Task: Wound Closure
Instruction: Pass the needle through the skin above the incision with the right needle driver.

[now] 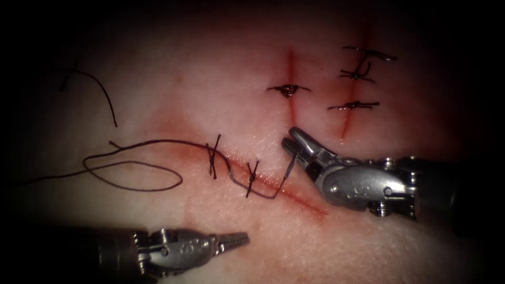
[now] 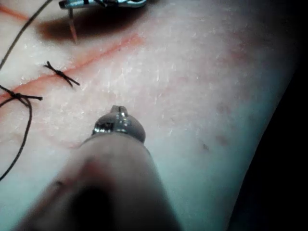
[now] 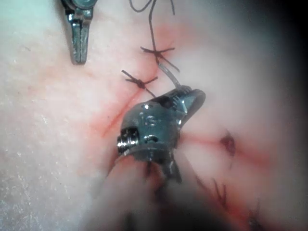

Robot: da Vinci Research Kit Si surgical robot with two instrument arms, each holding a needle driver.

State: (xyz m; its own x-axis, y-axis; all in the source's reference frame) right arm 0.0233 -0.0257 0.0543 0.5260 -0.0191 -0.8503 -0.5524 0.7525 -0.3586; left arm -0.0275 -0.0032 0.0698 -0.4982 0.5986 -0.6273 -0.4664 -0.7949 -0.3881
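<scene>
While the right tool [image 1: 295, 150] grips the needle [image 1: 289, 167] near its blunt end, just above the slanting cut [image 1: 294, 195], the left tool [image 1: 234, 241] waits below it, jaws closed, apparently empty; loose thread [image 1: 131, 168] could snag the stitches.

left tool [image 1: 231, 241]: silver, serrated jaws | right tool [image 1: 294, 144]: silver, screws, dark shaft

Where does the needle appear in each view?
Endoscope: needle in the right tool's fingers, beside the cut's right-hand stitch.
Left wrist: needle below the right tool, beyond that stitch.
Right wrist: needle ahead of the fingers, beside that stitch.
Shared landmark: that stitch. Left tool holds nothing.
</scene>
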